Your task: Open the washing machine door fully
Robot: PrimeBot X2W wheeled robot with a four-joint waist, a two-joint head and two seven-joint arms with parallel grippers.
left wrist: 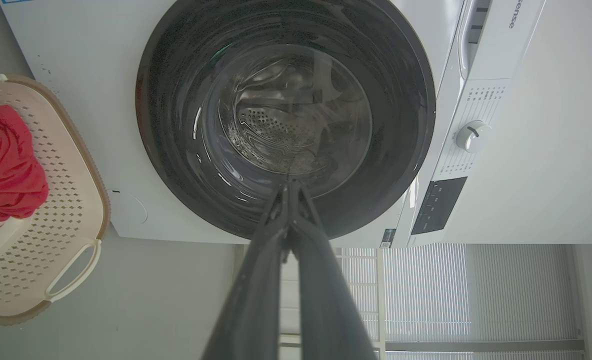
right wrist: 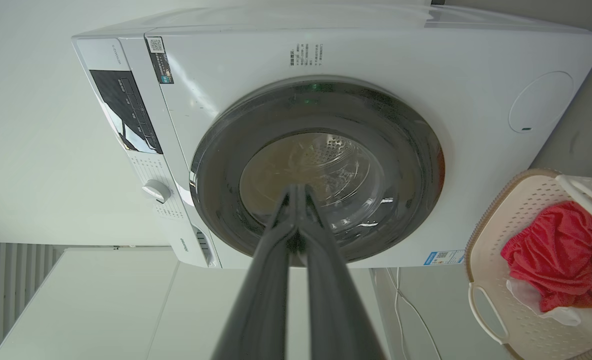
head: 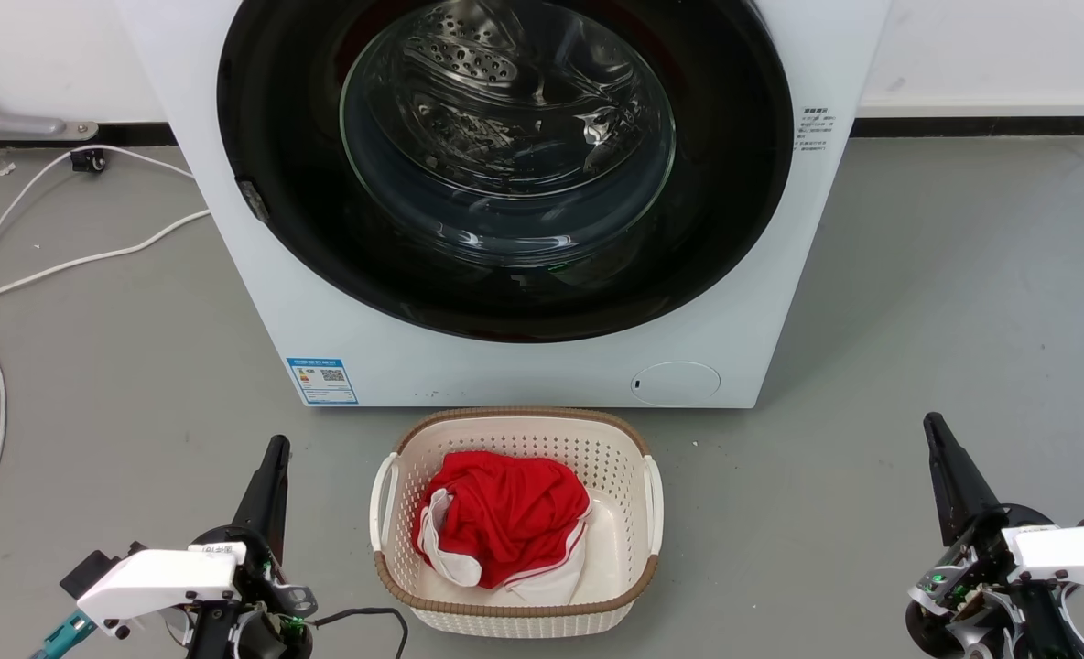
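Grey floor (head: 917,302) meets a white wall (head: 991,46) far off; the washing machine (head: 505,375) stands there, the washing machine door (head: 276,183) flush against its front; nearer, a cream basket (head: 514,624) holds red cloth (head: 505,513); left gripper (head: 278,443) and right gripper (head: 932,421) flank it, fingers pressed together.

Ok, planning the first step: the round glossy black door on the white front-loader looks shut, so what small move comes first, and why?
Probably raise the left gripper toward the small grey catch on the glossy black door's left edge. The door sits flush against the white washing machine, and both that gripper and the right gripper sit low, shut, short of it.
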